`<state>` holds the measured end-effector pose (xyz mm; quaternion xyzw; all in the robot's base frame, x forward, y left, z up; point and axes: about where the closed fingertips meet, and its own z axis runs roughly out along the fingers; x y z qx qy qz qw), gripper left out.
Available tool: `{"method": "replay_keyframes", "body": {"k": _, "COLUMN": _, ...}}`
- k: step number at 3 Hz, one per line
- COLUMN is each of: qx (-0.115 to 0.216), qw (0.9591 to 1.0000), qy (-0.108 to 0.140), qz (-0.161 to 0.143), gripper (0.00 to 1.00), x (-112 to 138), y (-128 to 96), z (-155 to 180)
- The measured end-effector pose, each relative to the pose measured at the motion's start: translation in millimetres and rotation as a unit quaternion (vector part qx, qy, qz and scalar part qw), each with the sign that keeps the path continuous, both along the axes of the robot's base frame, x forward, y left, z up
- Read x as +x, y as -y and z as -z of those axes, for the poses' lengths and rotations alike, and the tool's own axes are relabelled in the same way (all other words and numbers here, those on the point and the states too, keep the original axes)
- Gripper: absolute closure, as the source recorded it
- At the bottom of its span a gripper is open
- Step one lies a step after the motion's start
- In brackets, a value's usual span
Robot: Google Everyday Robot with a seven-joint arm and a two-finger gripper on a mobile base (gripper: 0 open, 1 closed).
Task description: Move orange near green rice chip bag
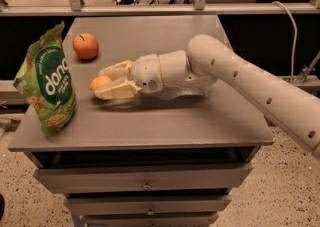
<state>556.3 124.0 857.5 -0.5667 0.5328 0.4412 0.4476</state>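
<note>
Item: small round yellow-orange fruit (100,81), centre-left of frame. I am releasing it from the cream two-finger claw (103,85). Step: release. Next, likely: backing off right, leaving it beside the crinkled light-green chip bag (47,82).

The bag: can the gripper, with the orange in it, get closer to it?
Probably yes. The orange sits apart from the bag, and only bare table lies between them.
</note>
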Motion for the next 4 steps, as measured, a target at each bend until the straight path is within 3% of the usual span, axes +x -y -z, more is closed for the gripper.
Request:
{"method": "replay_keyframes", "body": {"k": 1, "qx": -0.001, "qw": 1.0000, "qy": -0.006, "qz": -0.005, "gripper": 0.00, "x": -2, "y": -3, "z": 2}}
{"method": "replay_keyframes", "body": {"k": 3, "qx": -0.008, "qw": 1.0000, "qy": 0.002, "qz": 0.003, "gripper": 0.00, "x": 2, "y": 4, "z": -1}}
{"method": "replay_keyframes", "body": {"k": 4, "qx": -0.021, "qw": 0.9992, "qy": 0.029, "qz": 0.019, "gripper": 0.00, "x": 17, "y": 25, "z": -17}}
